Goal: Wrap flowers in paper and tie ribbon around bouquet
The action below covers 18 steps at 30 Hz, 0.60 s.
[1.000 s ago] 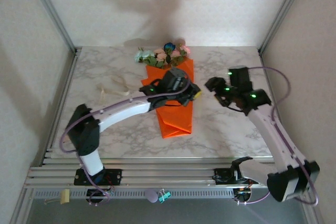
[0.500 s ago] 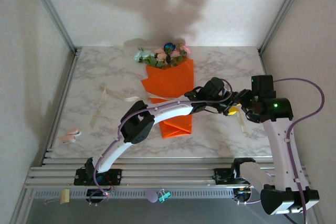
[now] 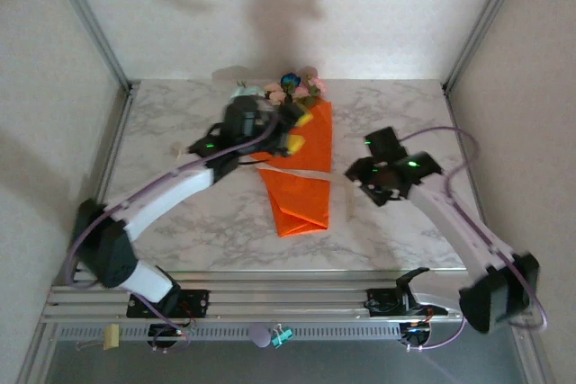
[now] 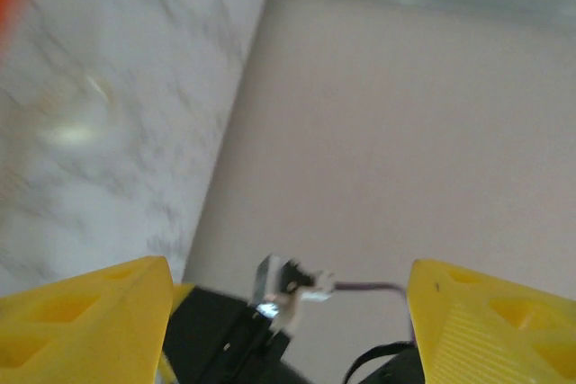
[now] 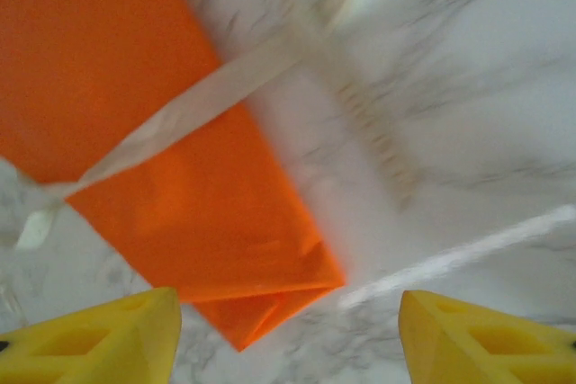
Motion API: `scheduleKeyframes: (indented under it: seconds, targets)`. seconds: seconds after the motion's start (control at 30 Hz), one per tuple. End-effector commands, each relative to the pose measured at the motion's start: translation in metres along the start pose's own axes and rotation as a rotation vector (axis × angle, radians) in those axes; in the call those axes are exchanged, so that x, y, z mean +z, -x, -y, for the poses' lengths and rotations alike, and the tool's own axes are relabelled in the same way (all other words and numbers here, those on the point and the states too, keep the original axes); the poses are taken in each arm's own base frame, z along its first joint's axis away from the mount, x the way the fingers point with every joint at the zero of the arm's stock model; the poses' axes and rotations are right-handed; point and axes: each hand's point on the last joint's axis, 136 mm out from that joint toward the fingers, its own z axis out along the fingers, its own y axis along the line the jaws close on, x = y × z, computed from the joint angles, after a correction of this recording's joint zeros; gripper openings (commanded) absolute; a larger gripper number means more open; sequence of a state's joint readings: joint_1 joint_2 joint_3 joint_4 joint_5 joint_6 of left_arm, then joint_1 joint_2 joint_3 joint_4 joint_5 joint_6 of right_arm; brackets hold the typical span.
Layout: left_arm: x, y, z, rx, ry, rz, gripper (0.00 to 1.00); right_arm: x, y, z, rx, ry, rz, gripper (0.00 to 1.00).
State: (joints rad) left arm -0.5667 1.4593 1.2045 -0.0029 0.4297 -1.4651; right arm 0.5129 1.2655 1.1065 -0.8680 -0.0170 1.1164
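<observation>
The orange paper (image 3: 299, 188) lies folded into a slim cone in the middle of the table, with the flowers (image 3: 292, 87) poking out of its far end. The cream ribbon (image 3: 310, 174) crosses the cone's waist, and its right end trails onto the marble. My left gripper (image 3: 300, 130) hovers open over the cone's upper left edge, just below the blooms, with nothing between its yellow fingers (image 4: 85, 317). My right gripper (image 3: 354, 174) is open beside the ribbon's right end. In the right wrist view the paper (image 5: 153, 114) and ribbon (image 5: 193, 110) lie beyond the empty right gripper (image 5: 288, 334).
The marble table (image 3: 180, 213) is boxed in by beige walls and metal corner posts (image 3: 85, 15). A slotted metal rail (image 3: 288, 299) runs along the near edge, with small clips (image 3: 281, 336) below it. The left gripper (image 4: 288, 312) faces the wall.
The left arm swung from the cone's right side back to its upper left and opened its jaws. The right arm moved left toward the ribbon's end. The ribbon now lies across the cone.
</observation>
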Motion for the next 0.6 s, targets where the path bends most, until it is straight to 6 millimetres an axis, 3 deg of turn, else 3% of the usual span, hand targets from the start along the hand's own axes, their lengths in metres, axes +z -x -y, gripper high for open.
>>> scheduleKeyframes:
  seconds: [0.0,0.13,0.2,0.3,0.4,0.57]
  targets:
    - [-0.015,0.036,-0.046,-0.118,0.061,0.049,0.68,0.02,-0.012,-0.06,0.098,0.121,-0.035,0.67]
    - [-0.044,0.074,-0.09,-0.099,0.252,0.152,0.69,0.053,-0.035,-0.101,0.088,0.112,-0.105,0.67]
    - [-0.068,0.096,-0.125,-0.176,0.315,0.236,0.66,0.074,-0.05,-0.114,0.138,0.086,-0.143,0.68]
    - [-0.095,0.118,-0.176,-0.32,0.365,0.366,0.62,0.105,-0.056,-0.128,0.239,0.075,-0.153,0.69]
    - [-0.101,0.132,-0.208,-0.439,0.326,0.415,0.6,0.135,-0.058,-0.132,0.378,0.062,-0.177,0.69]
    - [-0.089,0.154,-0.225,-0.458,0.332,0.413,0.6,0.158,-0.049,-0.153,0.445,0.074,-0.155,0.68]
